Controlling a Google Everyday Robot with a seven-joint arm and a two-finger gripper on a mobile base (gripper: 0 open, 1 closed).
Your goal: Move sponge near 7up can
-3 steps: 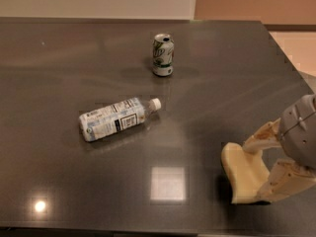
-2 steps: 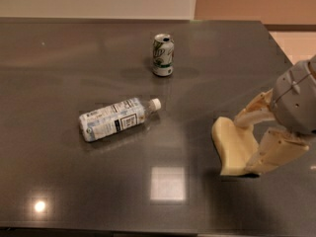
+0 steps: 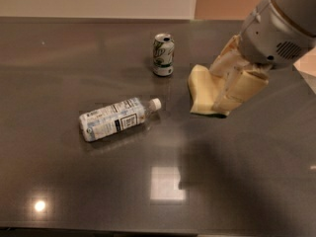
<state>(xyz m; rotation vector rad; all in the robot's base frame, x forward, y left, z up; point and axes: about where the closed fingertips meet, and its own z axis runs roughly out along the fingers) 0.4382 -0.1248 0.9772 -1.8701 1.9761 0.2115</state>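
Observation:
The pale yellow sponge (image 3: 204, 89) is held between the cream fingers of my gripper (image 3: 223, 90), just right of the 7up can (image 3: 163, 54). The can is silver-white and green and stands upright on the dark table, a short gap left of the sponge. My gripper is shut on the sponge, one finger (image 3: 224, 60) behind it and one finger (image 3: 240, 92) in front. The sponge's lower edge is well above the tabletop. The grey arm body (image 3: 279, 26) comes in from the upper right.
A clear plastic bottle with a white cap (image 3: 117, 118) lies on its side left of centre, cap pointing right. The dark table (image 3: 74, 181) has its back edge against a pale wall and its right edge near the arm.
My gripper has carried the sponge from the table's front right up and to the left, close beside the can. The can and the bottle have not moved.

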